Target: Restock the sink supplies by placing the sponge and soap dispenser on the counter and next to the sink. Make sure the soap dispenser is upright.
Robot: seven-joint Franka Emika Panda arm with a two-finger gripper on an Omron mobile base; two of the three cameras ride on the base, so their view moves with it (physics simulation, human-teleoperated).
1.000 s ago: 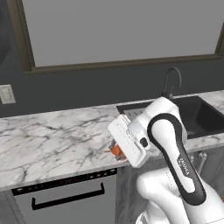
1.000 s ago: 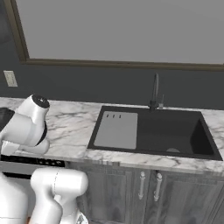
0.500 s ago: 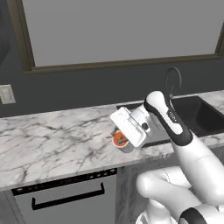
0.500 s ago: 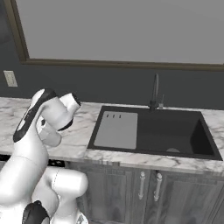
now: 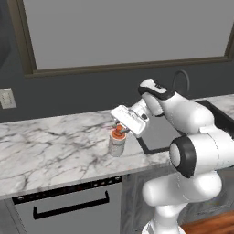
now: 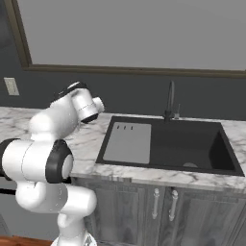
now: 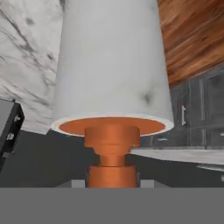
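the soap dispenser (image 5: 117, 144) has been lifted up and moved slightly left, away from the sink (image 6: 185, 144), and the arm has been stretched out further than it was a moment ago. the bottle was half hidden by the arm before; now it is seen whole in the left base view. this likely means the bottle is about to be put down, so this part of the job looks close to done.

nearest, in the hand view, the orange pump head (image 7: 112, 151) is seen right in front of the camera, with the pale grey-white round body reaching away from it. the gripper (image 5: 122, 130) is closed narrowly on that pump head, so the bottle is held by its top.

a little further off, in the left base view, the soap dispenser is seen standing straight up, pump on top. it is close to the front edge of the counter, just beside the left edge of the sink. whether its bottom is touching the marble or is a tiny bit above it cannot be told.

furthest, the dark sink with its curved faucet (image 6: 170, 101) is seen by the back wall.
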